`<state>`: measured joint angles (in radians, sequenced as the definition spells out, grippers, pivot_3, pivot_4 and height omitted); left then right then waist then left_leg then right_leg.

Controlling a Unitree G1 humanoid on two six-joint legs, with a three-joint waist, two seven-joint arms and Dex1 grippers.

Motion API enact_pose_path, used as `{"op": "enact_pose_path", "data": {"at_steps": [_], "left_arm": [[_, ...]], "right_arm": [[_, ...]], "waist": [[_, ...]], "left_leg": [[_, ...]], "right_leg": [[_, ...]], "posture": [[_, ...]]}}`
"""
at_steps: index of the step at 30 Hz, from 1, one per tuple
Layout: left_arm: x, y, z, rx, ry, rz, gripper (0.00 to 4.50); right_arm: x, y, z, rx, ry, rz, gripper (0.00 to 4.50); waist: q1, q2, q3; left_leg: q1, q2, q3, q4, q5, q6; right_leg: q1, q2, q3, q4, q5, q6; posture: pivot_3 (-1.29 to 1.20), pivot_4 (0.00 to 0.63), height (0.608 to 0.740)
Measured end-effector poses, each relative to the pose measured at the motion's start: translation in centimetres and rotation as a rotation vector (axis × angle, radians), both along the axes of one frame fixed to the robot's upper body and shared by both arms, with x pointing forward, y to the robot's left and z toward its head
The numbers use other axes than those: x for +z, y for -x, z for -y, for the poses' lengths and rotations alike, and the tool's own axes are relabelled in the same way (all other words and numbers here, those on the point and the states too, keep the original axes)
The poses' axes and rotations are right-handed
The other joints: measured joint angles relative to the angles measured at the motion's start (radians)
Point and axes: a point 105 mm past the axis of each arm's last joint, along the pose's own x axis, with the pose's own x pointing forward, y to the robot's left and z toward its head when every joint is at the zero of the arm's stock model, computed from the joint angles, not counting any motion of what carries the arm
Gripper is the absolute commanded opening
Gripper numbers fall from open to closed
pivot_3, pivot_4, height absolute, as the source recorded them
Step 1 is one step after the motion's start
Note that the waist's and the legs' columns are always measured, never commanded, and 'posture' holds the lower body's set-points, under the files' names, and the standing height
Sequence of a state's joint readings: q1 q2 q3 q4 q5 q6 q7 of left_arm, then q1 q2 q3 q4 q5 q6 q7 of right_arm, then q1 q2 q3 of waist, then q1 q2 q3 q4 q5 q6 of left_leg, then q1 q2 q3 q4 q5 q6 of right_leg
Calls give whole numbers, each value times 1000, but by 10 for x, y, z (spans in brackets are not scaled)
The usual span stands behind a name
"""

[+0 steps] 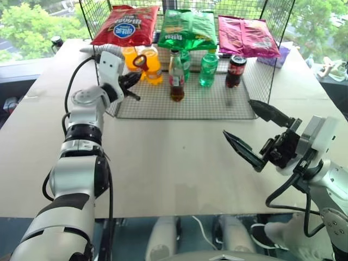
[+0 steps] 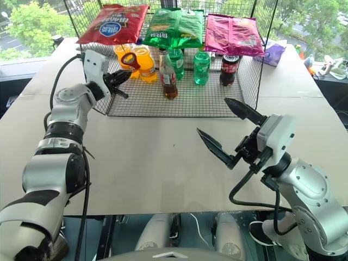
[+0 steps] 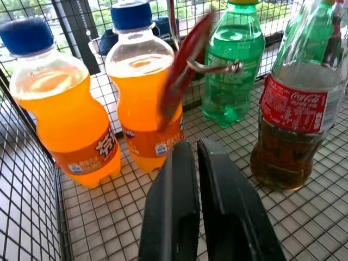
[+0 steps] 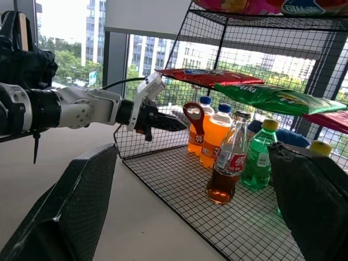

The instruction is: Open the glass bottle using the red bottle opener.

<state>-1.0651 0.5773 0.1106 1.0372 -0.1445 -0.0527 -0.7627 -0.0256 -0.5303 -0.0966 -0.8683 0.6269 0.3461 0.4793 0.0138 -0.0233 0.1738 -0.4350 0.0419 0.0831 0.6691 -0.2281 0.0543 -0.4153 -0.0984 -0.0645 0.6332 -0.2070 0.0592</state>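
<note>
Red bottle opener (image 4: 193,116) just beyond closed left fingers (image 3: 179,201) – apart; right fingers (image 1: 239,147) spread, empty

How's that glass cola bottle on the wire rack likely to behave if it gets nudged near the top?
The glass bottle is tall and narrow on a small base, so a high push could probably tip it. The wire rack gives uneven footing, which may make it wobble. Only its lower part holds liquid, which should steady it a little.

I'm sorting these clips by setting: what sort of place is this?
Probably a test setup in a high-rise room made to look like a shop shelf: a wire rack with drinks below and snack bags on top, standing on a plain table, with big windows overlooking trees and tower blocks.
</note>
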Motion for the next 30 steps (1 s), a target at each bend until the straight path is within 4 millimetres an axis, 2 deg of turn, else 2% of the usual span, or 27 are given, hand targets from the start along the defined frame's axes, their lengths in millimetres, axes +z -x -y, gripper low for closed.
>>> {"op": "enact_pose_path", "data": {"at_steps": [12, 13, 15, 16, 18, 21, 30], "left_arm": [[6, 10, -8, -37, 25, 42, 50], [5, 11, -8, -39, 23, 40, 600], [3, 13, -11, -31, 12, 34, 1197], [3, 13, -12, -26, 8, 36, 1722], [4, 12, -15, 8, -11, 46, 2447], [6, 10, -15, 39, -40, 58, 3848], [17, -1, -10, 89, -82, 84, 3848]], "right_arm": [[-1, -2, 0, -11, 14, 2, 4500], [-1, -2, 0, -11, 15, 1, 4500], [0, -3, 0, -9, 19, 3, 4500], [1, -4, -1, -9, 22, 3, 4500], [1, -4, -2, -5, 24, 1, 4500], [0, -4, -3, 1, 26, -4, 4500], [-1, -8, -3, -22, 34, -16, 4500]], "waist": [[-2, 0, 0], [-2, 0, 0], [-2, 0, 0], [-1, 0, 0], [1, 0, 0], [1, 0, 0], [1, -1, 0]], "left_leg": [[0, 0, 0, 0, 0, 0], [0, 0, 0, 0, 0, 0], [0, 0, 0, 0, 0, 0], [0, 0, 0, 1, 0, 0], [0, 0, 0, 1, 0, 0], [0, 0, 0, 1, 0, 0], [0, 0, 0, 2, 0, 0]], "right_leg": [[0, 0, 0, 1, 0, 0], [0, 0, 0, 1, 0, 0], [0, 0, 0, 1, 0, 0], [0, 0, 0, 1, 0, 0], [0, 0, 0, 1, 0, 0], [0, 0, 0, 1, 0, 0], [0, 0, 0, 3, 0, 0]], "posture": [[0, 150, 740], [0, 150, 740], [0, 150, 740], [0, 150, 740], [0, 150, 740], [0, 150, 740], [0, 150, 740]]}}
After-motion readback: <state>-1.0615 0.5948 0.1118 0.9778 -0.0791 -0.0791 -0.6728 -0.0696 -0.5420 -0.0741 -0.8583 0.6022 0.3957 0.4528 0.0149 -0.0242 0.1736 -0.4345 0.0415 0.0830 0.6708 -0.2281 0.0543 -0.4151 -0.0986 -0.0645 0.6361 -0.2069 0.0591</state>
